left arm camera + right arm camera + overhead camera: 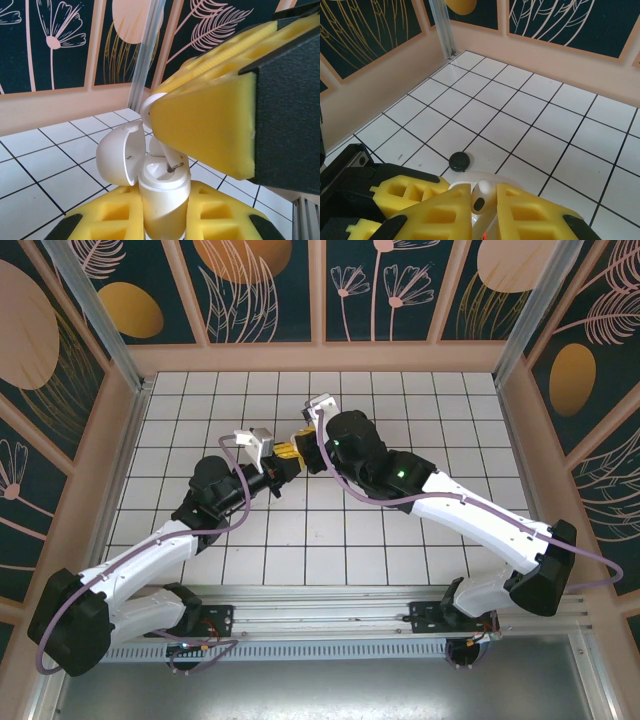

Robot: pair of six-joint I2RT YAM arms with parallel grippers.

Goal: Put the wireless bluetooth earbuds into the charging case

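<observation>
A white charging case (165, 200) stands upright with my left gripper (165, 220) shut on its body. Its round lid (120, 155) hangs open to the left. My right gripper (484, 200) is shut on a white earbud (484, 194), pinching its head between yellow fingers (440, 212). In the left wrist view the earbud's stem (167, 159) slants down, its metal tip at the case's open mouth, under the right gripper's yellow finger (205, 125). In the top view both grippers meet above the middle of the tiled table: left gripper (280, 456), right gripper (304, 443).
A round black disc (459, 161) lies on the white tiles (530, 125) just beyond the right gripper. Patterned walls (320, 290) close in the back and sides. A metal post (442, 25) stands in the far corner.
</observation>
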